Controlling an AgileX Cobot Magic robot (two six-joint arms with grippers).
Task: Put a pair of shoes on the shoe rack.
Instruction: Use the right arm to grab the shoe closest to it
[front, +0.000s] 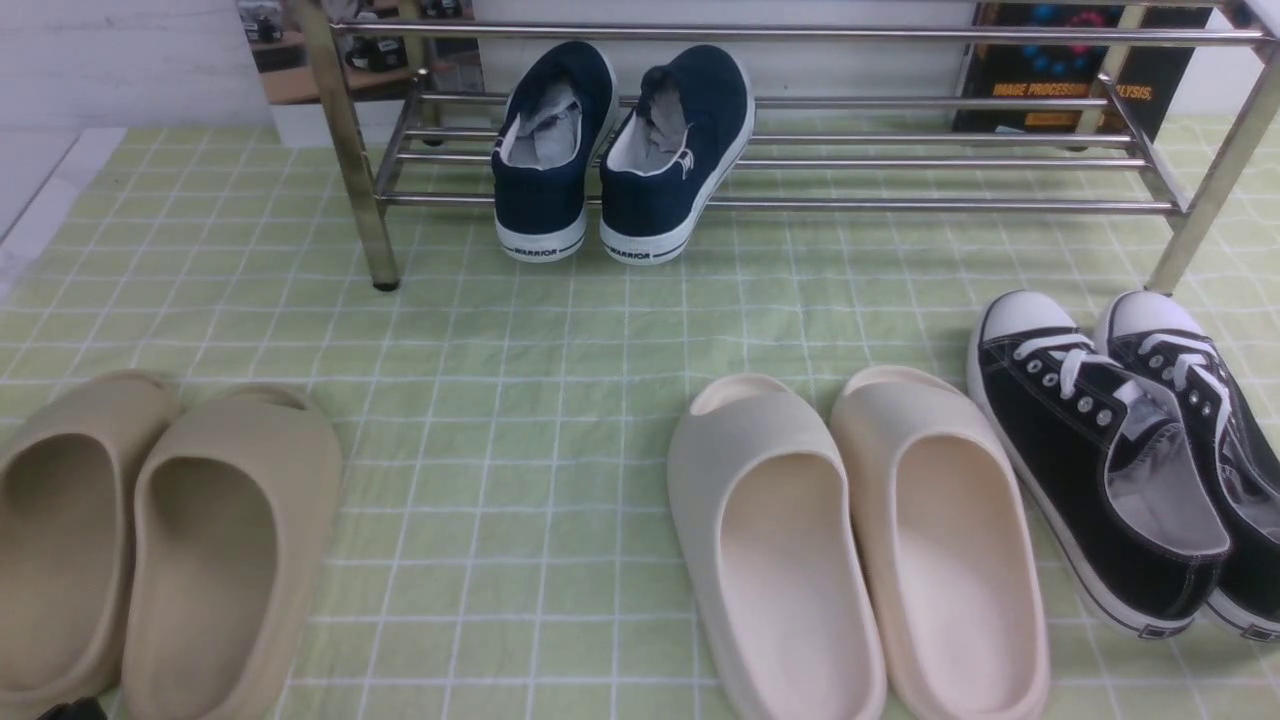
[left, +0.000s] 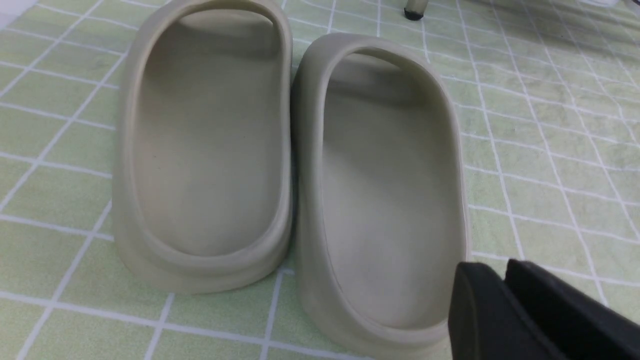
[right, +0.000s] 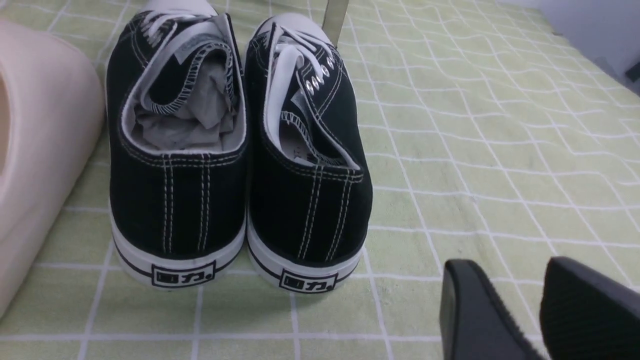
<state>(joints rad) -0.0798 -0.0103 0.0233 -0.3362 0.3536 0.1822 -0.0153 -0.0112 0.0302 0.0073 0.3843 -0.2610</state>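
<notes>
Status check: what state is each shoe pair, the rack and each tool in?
Shoe rack: standing upright, one pair on it.
Navy WARRIOR slip-ons: on the rack's lower bars, heels overhanging.
Black canvas sneakers: upright, side by side on the cloth, not racked.
Cream foam slides: on the cloth beside the sneakers.
Beige foam slides: on the cloth.
Left tool: empty, opening unclear.
Right tool: open, empty.

The left gripper (left: 497, 270) has two matte black, slab-like fingers (left: 475, 315) with rounded tips; the right gripper (right: 515, 267) fingers (right: 465, 310) look alike.
</notes>
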